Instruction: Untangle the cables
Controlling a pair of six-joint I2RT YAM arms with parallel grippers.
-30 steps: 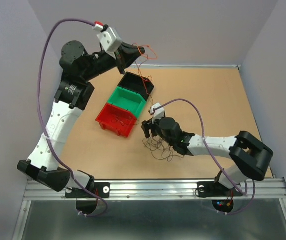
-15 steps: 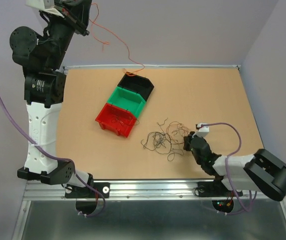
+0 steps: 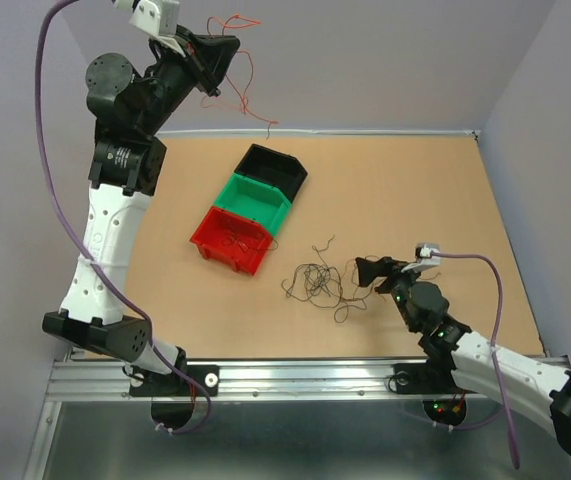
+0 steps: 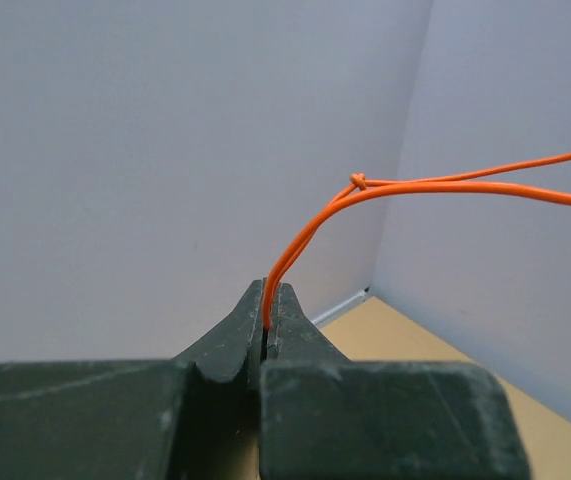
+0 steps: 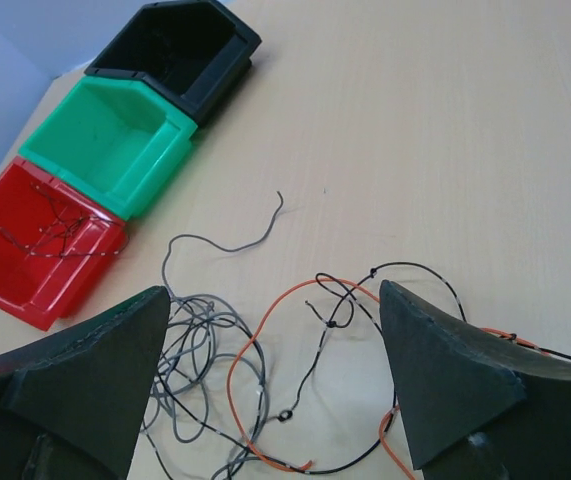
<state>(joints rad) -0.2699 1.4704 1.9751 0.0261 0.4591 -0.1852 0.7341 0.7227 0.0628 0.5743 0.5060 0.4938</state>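
Lying on tan table (image 3: 415,190) w/ lilac walls (image 3: 385,60): cables (image 3: 317,282).

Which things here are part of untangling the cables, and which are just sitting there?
Part of the job: tangle of thin cables; orange-red cable pinched in the left pincer; open right pincer over the tangle.
Just sitting there: red bin holding a few wires, green bin, black bin; lilac arm cable.
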